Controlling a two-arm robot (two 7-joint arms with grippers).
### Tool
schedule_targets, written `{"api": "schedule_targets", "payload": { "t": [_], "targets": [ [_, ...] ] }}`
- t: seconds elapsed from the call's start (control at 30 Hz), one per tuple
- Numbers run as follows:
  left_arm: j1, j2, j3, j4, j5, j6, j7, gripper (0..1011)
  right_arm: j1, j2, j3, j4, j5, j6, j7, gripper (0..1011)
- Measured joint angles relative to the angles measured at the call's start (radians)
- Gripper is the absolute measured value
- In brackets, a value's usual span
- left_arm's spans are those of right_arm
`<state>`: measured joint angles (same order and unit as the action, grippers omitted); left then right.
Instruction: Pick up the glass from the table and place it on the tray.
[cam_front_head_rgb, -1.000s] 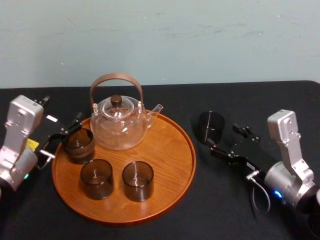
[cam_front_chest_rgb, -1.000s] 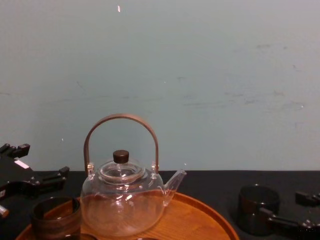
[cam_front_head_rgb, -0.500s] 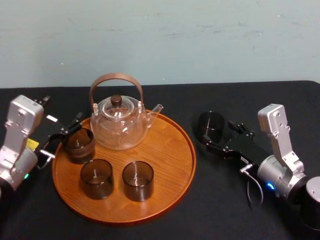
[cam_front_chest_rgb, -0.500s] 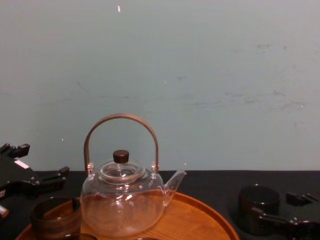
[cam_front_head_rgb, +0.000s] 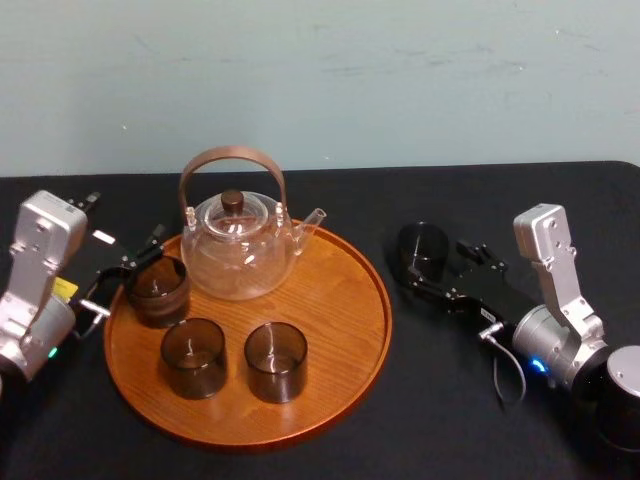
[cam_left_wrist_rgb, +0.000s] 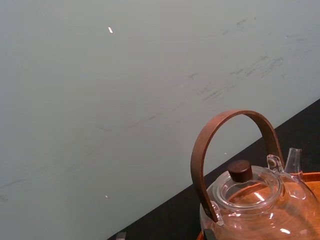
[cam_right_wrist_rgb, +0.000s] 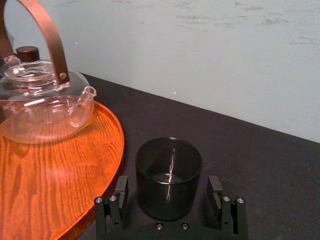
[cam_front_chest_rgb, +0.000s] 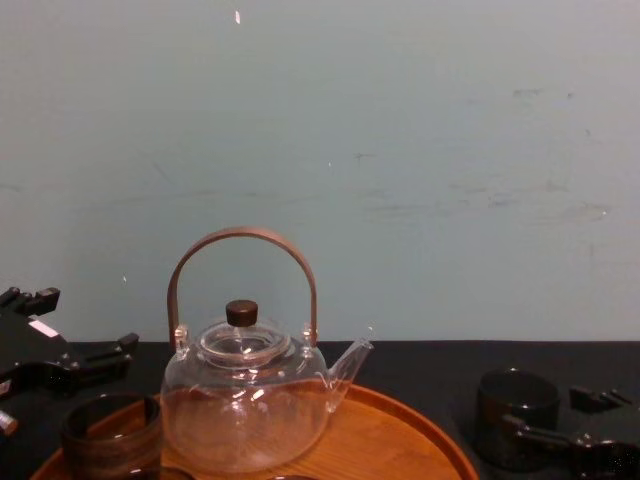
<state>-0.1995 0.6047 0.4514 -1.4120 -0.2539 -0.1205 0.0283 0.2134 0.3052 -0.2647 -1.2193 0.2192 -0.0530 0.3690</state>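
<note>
Glass: the glass (cam_right_wrist_rgb: 169, 172) stands on the black table (cam_front_head_rgb: 440, 400), just right of the tray (cam_front_head_rgb: 335, 300).
Right gripper: the right gripper (cam_right_wrist_rgb: 168, 182) has its fingers spread either side of the glass, not yet pinching.
Handling: likely light, rigid, slick and breakable. Take it mid-wall, gently.
Left gripper: the left gripper (cam_front_head_rgb: 128, 268) is idle at the tray's left edge, fingers apart.
</note>
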Motion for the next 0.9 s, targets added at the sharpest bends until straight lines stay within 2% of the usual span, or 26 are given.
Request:
{"api": "schedule_targets", "payload": {
  "t": [0.9],
  "targets": [
    [0.0,0.0,0.0,0.0,0.0,0.0,0.0,1001,0.174,-0.062,-0.041,0.237,-0.011,-0.046,0.042,1003]
  ]
}}
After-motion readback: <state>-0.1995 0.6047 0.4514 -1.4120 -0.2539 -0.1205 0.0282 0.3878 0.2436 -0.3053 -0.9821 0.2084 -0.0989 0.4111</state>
